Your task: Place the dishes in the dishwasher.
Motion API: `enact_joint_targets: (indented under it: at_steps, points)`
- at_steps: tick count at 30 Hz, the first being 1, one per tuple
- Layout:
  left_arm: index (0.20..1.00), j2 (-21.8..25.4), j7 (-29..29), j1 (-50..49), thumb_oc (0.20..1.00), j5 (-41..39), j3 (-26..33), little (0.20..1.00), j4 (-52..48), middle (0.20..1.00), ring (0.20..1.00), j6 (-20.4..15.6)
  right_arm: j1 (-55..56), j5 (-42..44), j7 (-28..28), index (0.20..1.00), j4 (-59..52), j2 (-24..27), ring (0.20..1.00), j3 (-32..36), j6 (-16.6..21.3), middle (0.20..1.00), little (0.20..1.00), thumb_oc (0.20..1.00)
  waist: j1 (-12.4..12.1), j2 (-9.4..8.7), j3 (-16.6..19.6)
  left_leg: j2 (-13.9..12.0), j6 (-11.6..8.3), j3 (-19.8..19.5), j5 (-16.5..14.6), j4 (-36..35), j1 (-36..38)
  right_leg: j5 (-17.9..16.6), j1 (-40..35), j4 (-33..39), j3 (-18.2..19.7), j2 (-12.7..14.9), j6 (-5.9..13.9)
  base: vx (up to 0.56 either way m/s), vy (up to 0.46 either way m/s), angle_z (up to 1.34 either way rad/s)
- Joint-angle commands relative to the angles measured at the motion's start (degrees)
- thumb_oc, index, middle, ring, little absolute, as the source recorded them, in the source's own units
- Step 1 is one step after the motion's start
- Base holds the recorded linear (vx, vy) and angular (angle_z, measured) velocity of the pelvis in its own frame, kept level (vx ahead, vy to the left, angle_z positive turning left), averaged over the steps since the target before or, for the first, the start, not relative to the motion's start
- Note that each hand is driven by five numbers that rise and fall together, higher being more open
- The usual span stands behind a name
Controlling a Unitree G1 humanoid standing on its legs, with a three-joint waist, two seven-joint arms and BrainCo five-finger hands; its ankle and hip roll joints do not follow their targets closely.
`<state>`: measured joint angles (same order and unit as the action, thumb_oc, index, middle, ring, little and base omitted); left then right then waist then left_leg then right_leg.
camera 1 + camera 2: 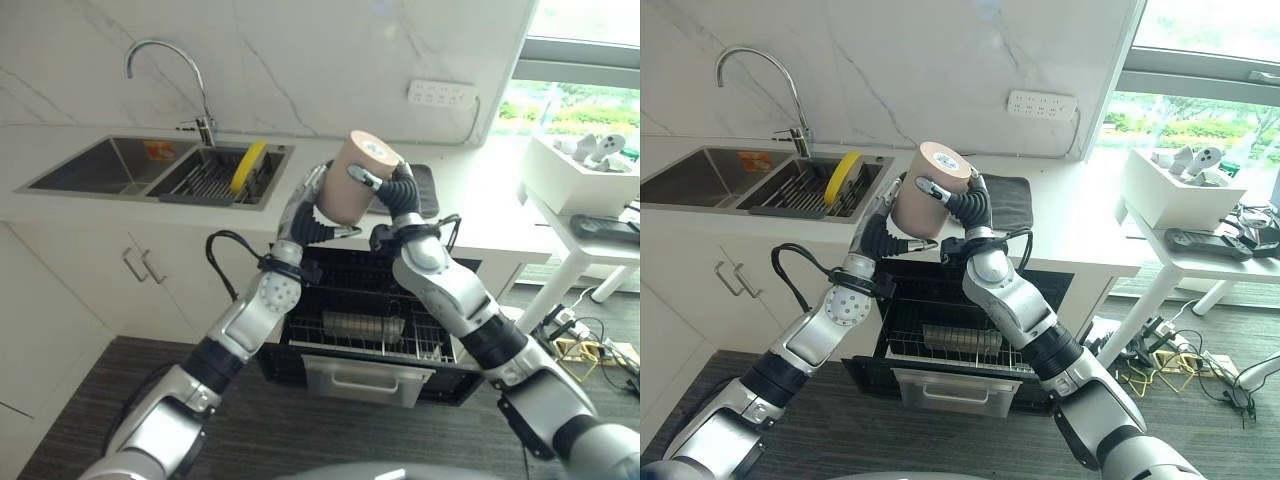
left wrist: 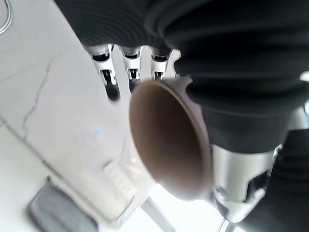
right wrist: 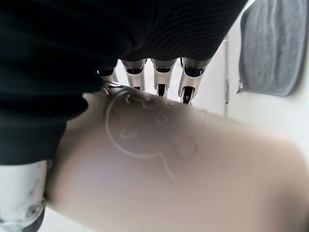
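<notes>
Both arms raised, elbows bent, left hand [image 1: 303, 212] and right hand [image 1: 392, 190] facing each other at the same height, right fingers curled round the cup, left fingers opening away from it.

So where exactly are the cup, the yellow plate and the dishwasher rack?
tan cup [image 1: 352, 185]: left eye view, on its side wall.
yellow plate [image 1: 247, 166]: left eye view, on its rim.
dishwasher rack [image 1: 340, 345]: left eye view, on its front wire edge.
</notes>
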<state>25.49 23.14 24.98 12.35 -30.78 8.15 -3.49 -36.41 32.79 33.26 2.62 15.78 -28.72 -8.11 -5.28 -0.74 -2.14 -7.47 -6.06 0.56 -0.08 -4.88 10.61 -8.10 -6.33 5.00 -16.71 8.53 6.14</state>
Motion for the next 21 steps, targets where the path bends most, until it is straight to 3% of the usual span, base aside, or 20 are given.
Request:
enact_joint_targets:
  at_steps: [1, 6, 12, 15, 18, 21]
  points:
    - [1.000, -1.4, 2.4, 2.3, 1.000, -1.3, -6.8, 1.000, 3.6, 1.000, 1.000, 0.1, -7.4, 4.5, 1.6, 0.200, -3.5, -2.1, 0.200, 4.7, 9.7, 0.200, 0.200, 0.200, -1.1, -0.90, -0.4, -1.5, 0.85, 0.3, -1.3, -0.1, -2.0, 5.2, -4.4, 0.0, 1.2, 5.6, 3.89, 0.00, 0.000, 0.00]
    - [1.000, -0.1, 8.5, -1.7, 1.000, -1.9, 3.0, 1.000, 6.4, 1.000, 1.000, 0.0, -0.1, 2.6, 1.8, 0.200, -7.2, -0.3, 0.200, 10.2, 14.4, 0.200, 0.200, 0.200, -0.3, -0.36, -1.1, -1.8, 0.99, 1.3, -1.0, -0.1, -1.4, 4.9, -4.3, 0.0, 2.1, 5.5, 3.67, -0.01, 0.030, -0.04]
    - [1.000, 2.9, 8.2, -7.7, 1.000, -1.2, 11.4, 1.000, 3.0, 1.000, 1.000, -1.7, 9.4, 3.8, -1.3, 0.200, -10.6, 3.7, 0.200, 15.8, 13.6, 0.200, 0.200, 0.200, 0.6, 0.13, -1.6, -1.9, 0.95, 1.4, -0.8, -0.1, -1.1, 5.0, -4.3, -0.1, 2.9, 5.3, 3.66, 0.04, 0.034, -0.10]
    - [1.000, 4.3, 4.4, -10.7, 1.000, -0.8, 13.6, 1.000, 0.7, 1.000, 1.000, -5.9, 15.2, 3.6, -5.6, 0.200, -10.2, 4.8, 0.200, 16.7, 12.5, 0.200, 0.200, 0.200, 1.0, 0.16, -2.1, -2.1, 0.92, 1.5, -0.6, -0.1, -1.4, 5.0, -4.1, -0.2, 3.2, 5.3, 3.74, 0.06, 0.001, -0.02]
    - [1.000, 6.7, -5.1, -15.4, 1.000, 1.0, 14.9, 1.000, -4.5, 1.000, 1.000, -10.3, 23.3, 4.9, -10.8, 0.200, -7.9, 6.0, 0.200, 17.6, 11.5, 0.200, 0.200, 0.200, 1.2, 0.17, -2.8, -2.2, 0.88, 1.4, -0.5, -0.1, -1.7, 5.0, -3.7, -0.1, 3.5, 5.3, 3.93, 0.11, -0.021, -0.03]
    - [1.000, 10.2, -8.8, -18.3, 1.000, 4.5, 12.2, 1.000, -4.7, 1.000, 1.000, -12.8, 27.6, 4.5, -14.7, 0.200, -3.4, 6.4, 0.200, 15.4, 13.1, 0.200, 0.200, 0.200, 1.7, 0.27, -3.8, -2.4, 0.90, 2.1, -0.1, -0.1, -2.5, 4.5, -2.7, 0.0, 4.0, 5.3, 4.09, -0.01, -0.014, -0.03]
